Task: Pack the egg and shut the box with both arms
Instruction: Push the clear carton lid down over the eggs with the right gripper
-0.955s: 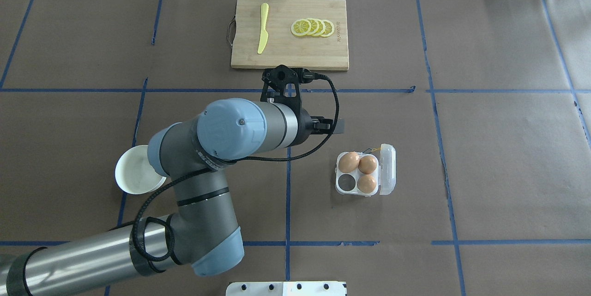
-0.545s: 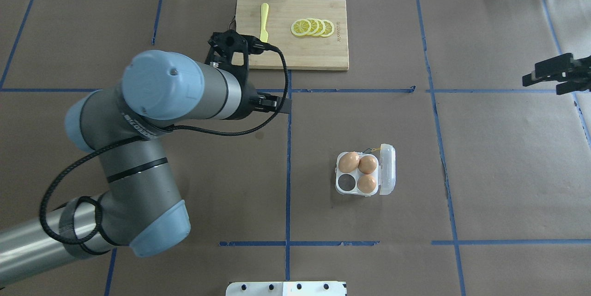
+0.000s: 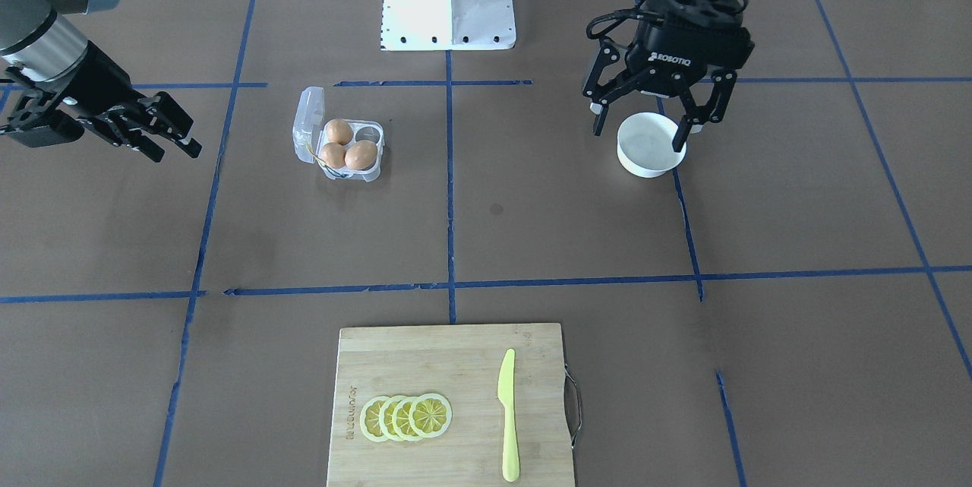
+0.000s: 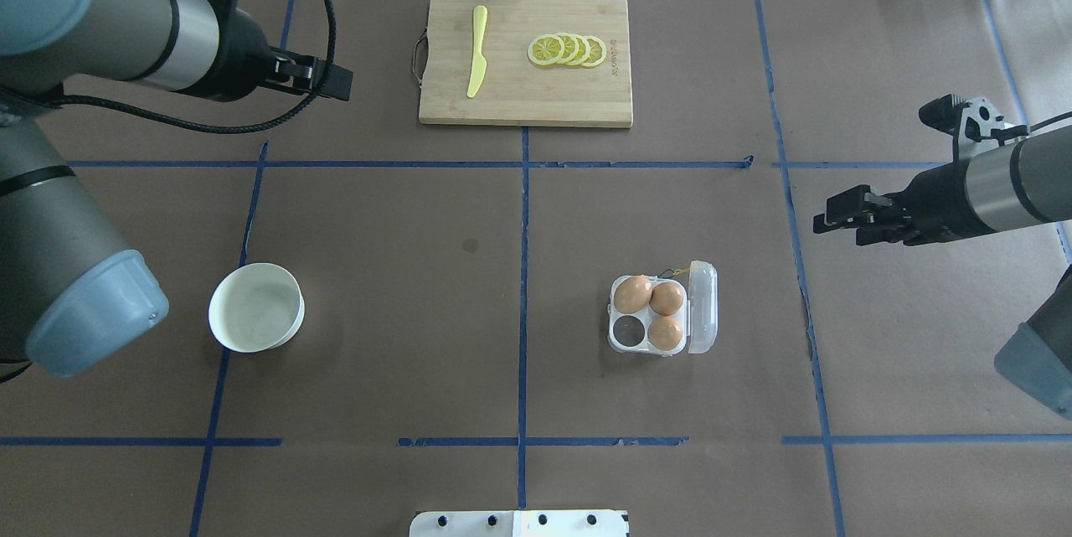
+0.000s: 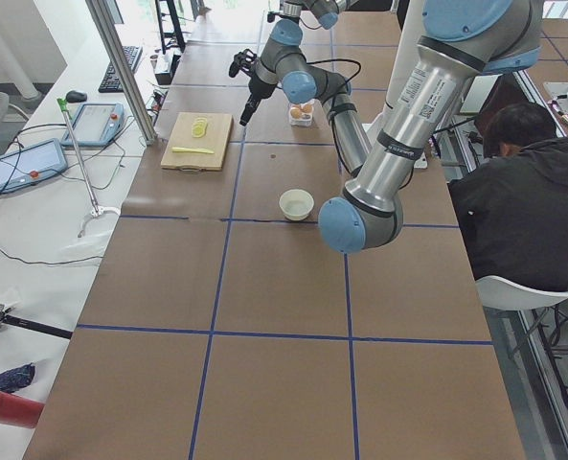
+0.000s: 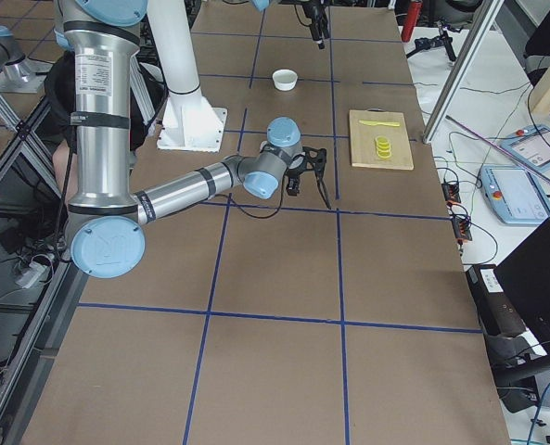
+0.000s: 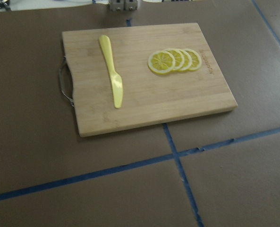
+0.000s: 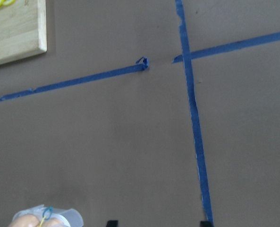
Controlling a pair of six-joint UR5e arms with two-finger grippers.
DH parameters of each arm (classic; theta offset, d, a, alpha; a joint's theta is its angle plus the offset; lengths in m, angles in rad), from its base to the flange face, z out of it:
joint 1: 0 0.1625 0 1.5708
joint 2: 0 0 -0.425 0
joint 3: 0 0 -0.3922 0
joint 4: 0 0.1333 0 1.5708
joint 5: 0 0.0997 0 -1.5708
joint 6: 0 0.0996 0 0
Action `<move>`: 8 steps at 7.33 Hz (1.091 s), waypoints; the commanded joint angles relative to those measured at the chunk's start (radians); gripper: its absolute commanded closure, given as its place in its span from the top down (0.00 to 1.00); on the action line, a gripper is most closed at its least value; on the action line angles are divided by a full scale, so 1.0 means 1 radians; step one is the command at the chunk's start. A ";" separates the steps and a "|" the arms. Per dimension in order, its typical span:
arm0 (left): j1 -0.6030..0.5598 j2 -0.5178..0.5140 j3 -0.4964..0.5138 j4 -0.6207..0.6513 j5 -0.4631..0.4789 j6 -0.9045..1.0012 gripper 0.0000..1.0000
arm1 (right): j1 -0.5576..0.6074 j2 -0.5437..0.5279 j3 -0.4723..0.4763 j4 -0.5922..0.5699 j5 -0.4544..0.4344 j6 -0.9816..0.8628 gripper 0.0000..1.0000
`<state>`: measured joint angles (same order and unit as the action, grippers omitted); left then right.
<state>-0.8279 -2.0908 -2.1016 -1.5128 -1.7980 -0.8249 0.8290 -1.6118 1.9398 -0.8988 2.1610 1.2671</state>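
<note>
Currently the clear plastic four-cell egg carton (image 4: 703, 311) holds three tan-brown eggs (image 4: 666, 299), lid open toward the spread right tool (image 3: 114, 136), presumably for closing; left tool (image 3: 647, 105) spread, well apart.

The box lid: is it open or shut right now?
Open. The box's clear lid is swung out to the side, leaving three eggs and one empty cell uncovered.
</note>
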 commanded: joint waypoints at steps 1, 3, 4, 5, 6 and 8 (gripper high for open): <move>-0.062 0.014 -0.015 0.026 -0.007 0.070 1.00 | -0.103 0.006 0.013 0.003 -0.006 0.020 0.00; -0.102 0.018 -0.014 0.026 -0.041 0.111 1.00 | -0.181 0.056 0.024 0.003 -0.015 0.102 0.00; -0.103 0.021 -0.012 0.026 -0.040 0.113 1.00 | -0.214 0.109 0.021 -0.005 -0.036 0.126 0.00; -0.111 0.040 -0.014 0.026 -0.041 0.128 1.00 | -0.264 0.148 0.012 -0.012 -0.088 0.127 0.00; -0.123 0.054 -0.014 0.026 -0.041 0.169 1.00 | -0.296 0.195 -0.010 -0.014 -0.116 0.129 0.00; -0.155 0.089 -0.014 0.025 -0.044 0.228 1.00 | -0.326 0.449 -0.079 -0.165 -0.162 0.129 0.00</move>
<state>-0.9671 -2.0196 -2.1153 -1.4874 -1.8405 -0.6294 0.5242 -1.3158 1.8972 -0.9635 2.0295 1.3951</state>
